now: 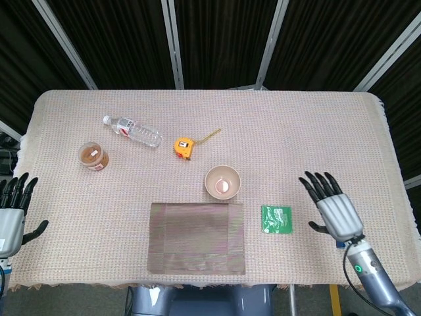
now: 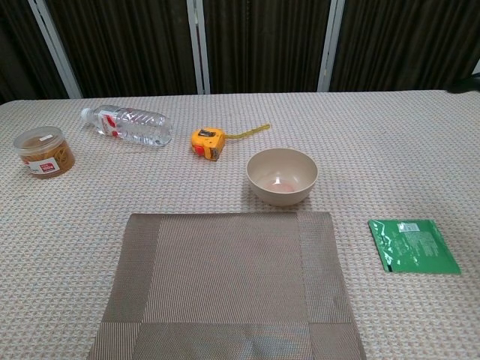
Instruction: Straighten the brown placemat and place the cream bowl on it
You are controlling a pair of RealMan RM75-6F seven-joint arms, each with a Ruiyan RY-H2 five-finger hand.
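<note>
Bowl: cream bowl [image 1: 222, 181] looks rigid, light; grasp its rim.
Mat: brown placemat [image 1: 197, 237] thin, floppy; slide flat.
Hands: right hand [image 1: 333, 207] and left hand [image 1: 12, 214] splayed, empty.

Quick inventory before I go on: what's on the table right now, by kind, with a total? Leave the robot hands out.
Placemats: 1, brown placemat
Bowls: 1, cream bowl
Bottles: 1, clear water bottle
Jars: 1, clear-lidded jar
Tape measures: 1, yellow tape measure
Packets: 1, green packet
Boxes: 1, blue box
Total: 7. Anything else under the right robot hand is hidden and not counted.
</note>
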